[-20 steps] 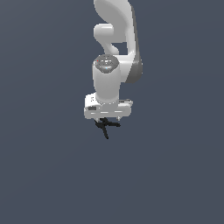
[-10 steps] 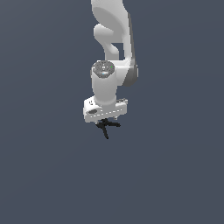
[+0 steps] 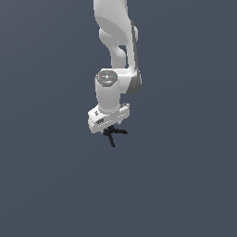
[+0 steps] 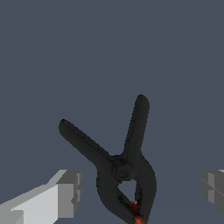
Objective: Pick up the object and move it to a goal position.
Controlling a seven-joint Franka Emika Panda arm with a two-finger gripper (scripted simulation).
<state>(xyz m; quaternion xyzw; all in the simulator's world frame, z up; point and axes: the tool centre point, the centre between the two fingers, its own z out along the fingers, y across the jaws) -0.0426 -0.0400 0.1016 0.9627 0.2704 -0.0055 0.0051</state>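
Observation:
The object [image 4: 124, 164] is a small black spring clamp with two thin handles splayed in a V and a red-tipped mouth. In the wrist view it lies between my fingers, touching neither. My gripper [image 4: 140, 189] is open, one grey pad [image 4: 70, 192] on one side of the clamp and the other pad [image 4: 214, 187] far off on the opposite side. In the exterior view the white hand of the gripper [image 3: 111, 130] hangs straight down right over the object [image 3: 114, 134], which pokes out just beneath it.
Only a plain dark grey surface [image 3: 185, 185] surrounds the clamp in both views. The white arm [image 3: 115, 41] rises straight up behind the hand.
The hand has sunk slightly toward the clamp and its wrist has turned a little. The clamp has stayed where it was.

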